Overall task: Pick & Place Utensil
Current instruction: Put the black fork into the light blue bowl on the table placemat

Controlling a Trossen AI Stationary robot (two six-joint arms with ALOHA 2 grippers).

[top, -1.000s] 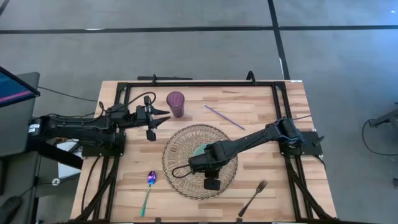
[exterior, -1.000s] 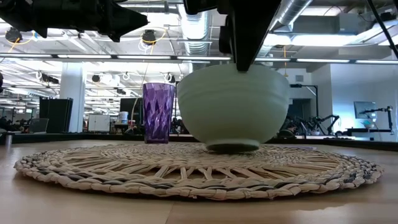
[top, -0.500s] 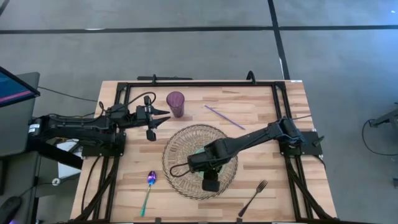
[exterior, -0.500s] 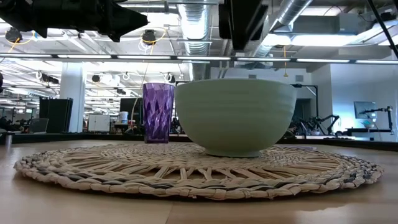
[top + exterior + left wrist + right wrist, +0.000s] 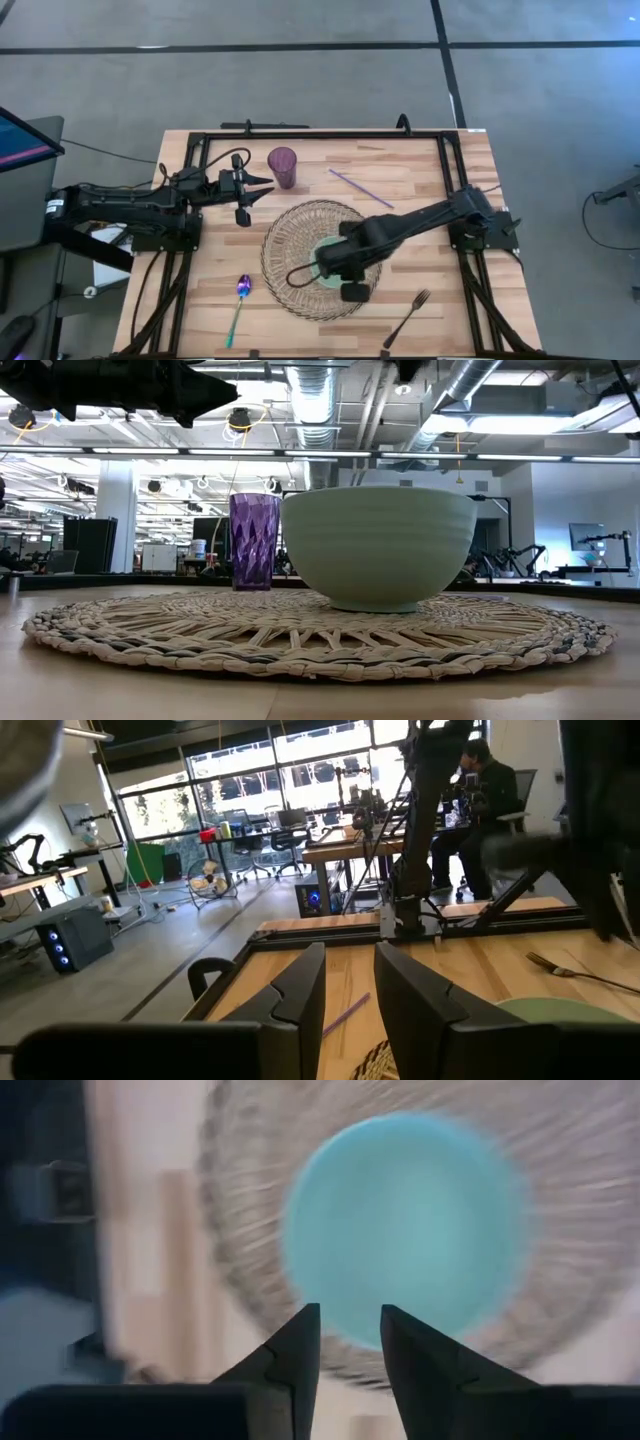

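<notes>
A pale green bowl (image 5: 378, 546) stands upright on its foot in the middle of a round woven mat (image 5: 200, 628). My right gripper (image 5: 348, 1318) hangs open above it, looking down into the bowl (image 5: 405, 1220); in the high view the gripper (image 5: 330, 265) covers most of the bowl (image 5: 328, 279). A spoon (image 5: 241, 300) with a purple head lies flat near the table's near left edge. A fork (image 5: 407, 317) lies near the near right edge. My left gripper (image 5: 266, 186) waits open beside a purple cup (image 5: 283, 166).
A thin purple stick (image 5: 361, 188) lies on the far right part of the table. Black rails (image 5: 320, 134) frame the table. Bare wood shows between the mat (image 5: 290, 235) and the spoon, and around the fork. A person sits at a desk beyond the table (image 5: 485, 780).
My right gripper set the tilted, lifted bowl down onto the mat, let go and rose out of the low view. Its arm drew back a little toward the table's right edge. The bowl now stands level on the mat.
</notes>
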